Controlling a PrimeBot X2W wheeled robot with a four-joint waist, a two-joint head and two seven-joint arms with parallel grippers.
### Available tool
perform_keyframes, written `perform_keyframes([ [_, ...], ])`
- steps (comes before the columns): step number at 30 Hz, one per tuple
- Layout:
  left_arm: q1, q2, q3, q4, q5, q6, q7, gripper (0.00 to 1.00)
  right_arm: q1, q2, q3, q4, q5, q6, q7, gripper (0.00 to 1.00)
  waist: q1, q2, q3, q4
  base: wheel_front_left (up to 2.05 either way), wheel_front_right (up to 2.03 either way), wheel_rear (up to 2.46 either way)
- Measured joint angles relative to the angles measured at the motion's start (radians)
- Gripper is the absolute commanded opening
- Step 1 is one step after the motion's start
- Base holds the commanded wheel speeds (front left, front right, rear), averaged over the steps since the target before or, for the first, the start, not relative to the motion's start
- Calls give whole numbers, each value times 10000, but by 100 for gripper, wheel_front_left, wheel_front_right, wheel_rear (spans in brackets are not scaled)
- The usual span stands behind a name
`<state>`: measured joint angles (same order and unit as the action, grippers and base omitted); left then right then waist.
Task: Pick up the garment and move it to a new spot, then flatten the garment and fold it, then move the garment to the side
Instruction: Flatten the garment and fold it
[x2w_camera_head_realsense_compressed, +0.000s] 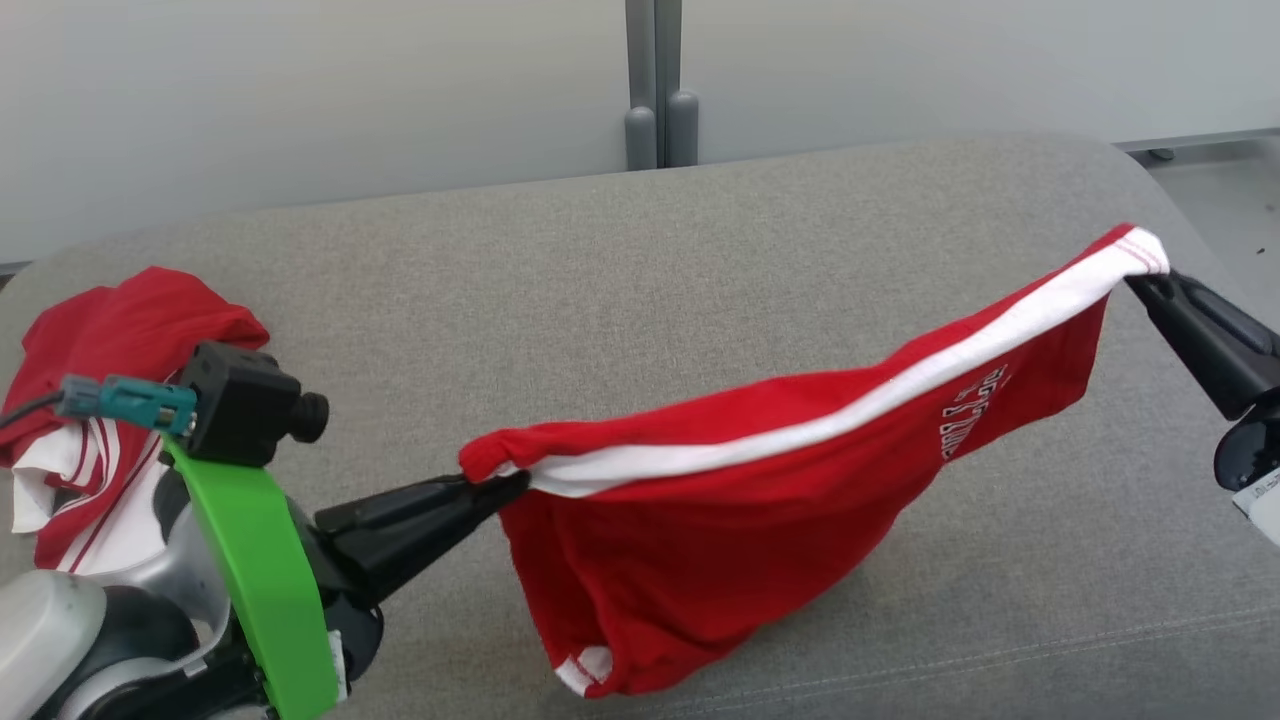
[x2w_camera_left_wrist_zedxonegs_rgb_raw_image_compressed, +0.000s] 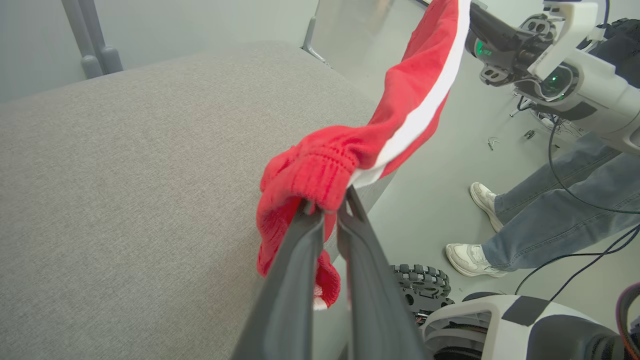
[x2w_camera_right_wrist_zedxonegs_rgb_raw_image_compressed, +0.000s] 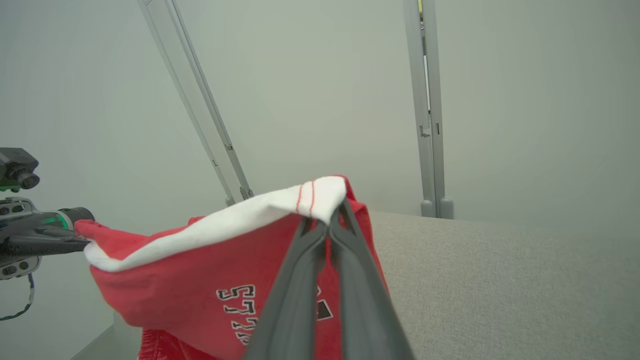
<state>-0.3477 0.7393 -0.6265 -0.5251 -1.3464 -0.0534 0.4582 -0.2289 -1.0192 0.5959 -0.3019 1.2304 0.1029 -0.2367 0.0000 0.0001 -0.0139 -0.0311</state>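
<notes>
Grey padded surface (x2w_camera_head_realsense_compressed: 700, 260): it is spreading across the head view beneath both arms. The left wrist view is adding its near edge, which is dropping away to a pale floor.
Garment (x2w_camera_head_realsense_compressed: 720, 500): a red piece with a white side stripe is hanging in the air over the middle and right of the surface, stretched between the two grippers. Its body is sagging low, and whether the bottom hem is touching the surface is hard to tell.
Second red-and-white cloth (x2w_camera_head_realsense_compressed: 110, 350): it is lying bunched at the far left of the surface, well apart from the held garment. The left arm's camera mount is partly covering it.
Person (x2w_camera_left_wrist_zedxonegs_rgb_raw_image_compressed: 550, 215): the left wrist view is bringing in jeans and white shoes standing on the floor near the robot's base. The frame is cutting the legs off higher up.
Left gripper (x2w_camera_head_realsense_compressed: 510, 483): it is clenching the gathered, ribbed end of the garment. In its own wrist view the red fabric is bunching over the fingertips (x2w_camera_left_wrist_zedxonegs_rgb_raw_image_compressed: 350, 200) and hiding them.
Right gripper (x2w_camera_head_realsense_compressed: 1138, 283): it is pinching the white-striped corner, higher than the other end. Its wrist view is showing the fingers pressed together under the white edge.
Lettering (x2w_camera_right_wrist_zedxonegs_rgb_raw_image_compressed: 240, 305): it is appearing small but visible from the head. The right wrist view is showing it larger, with the fingers and the frame edge cutting across it.
</notes>
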Motion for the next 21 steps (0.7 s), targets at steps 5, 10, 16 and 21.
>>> perform_keyframes([
  [5,-3,219,293,1005,-318,924,401,0,39,221,477,113,656,10,892,0,0,0,545,-26,0,0,0],
  [10,-491,-65,-4,2926,-477,1513,1129,0,-1358,1996,1087,884,949,-370,1965,0,0,0,1184,-19,0,0,0],
  [16,-2876,-1281,-159,4924,1229,1524,928,0,-4467,4637,554,2909,1264,-2130,2387,0,0,0,1996,86,0,0,0],
  [21,-5384,-2953,391,5653,2748,1553,-646,0,-7697,5423,-663,4358,94,-2619,1747,0,0,0,2683,263,0,0,0],
])
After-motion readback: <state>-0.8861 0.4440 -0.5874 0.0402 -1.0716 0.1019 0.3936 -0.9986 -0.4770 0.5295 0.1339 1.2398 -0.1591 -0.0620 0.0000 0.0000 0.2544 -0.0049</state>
